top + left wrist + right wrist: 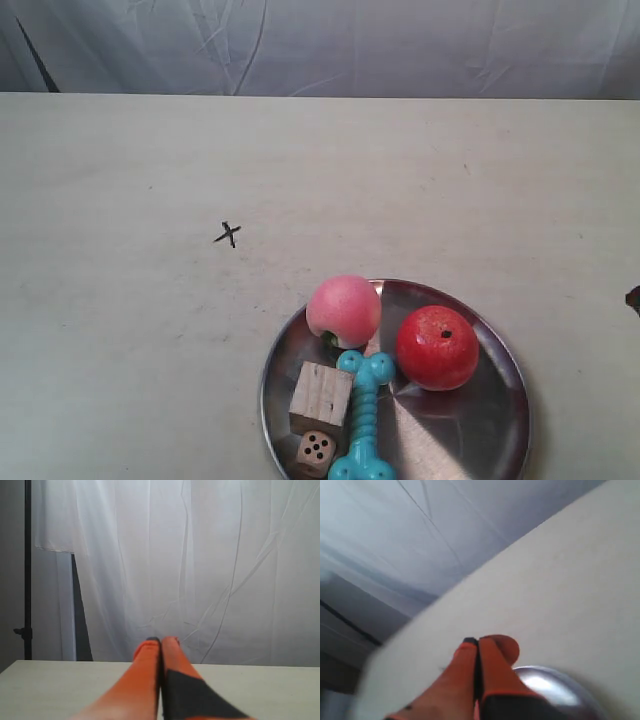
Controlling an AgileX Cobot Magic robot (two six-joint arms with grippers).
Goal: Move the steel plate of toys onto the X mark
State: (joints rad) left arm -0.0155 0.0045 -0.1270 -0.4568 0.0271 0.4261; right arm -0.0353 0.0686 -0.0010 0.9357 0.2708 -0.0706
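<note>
The steel plate (470,420) lies at the near edge of the table, partly cut off by the exterior view's bottom. On it are a pink peach (343,310), a red apple (436,347), a teal bone toy (363,415), a pale wooden block (321,397) and a small die (315,452). The X mark (229,235) is inked on the bare tabletop, up and to the left of the plate. My right gripper (477,641) is shut and empty, apart from the plate (555,685) and apple (509,649) beyond it. My left gripper (160,641) is shut and empty, facing the curtain.
A white curtain (320,45) hangs behind the table's far edge. A small dark part (633,298) pokes in at the exterior view's right edge. A black stand (27,570) rises beside the curtain in the left wrist view.
</note>
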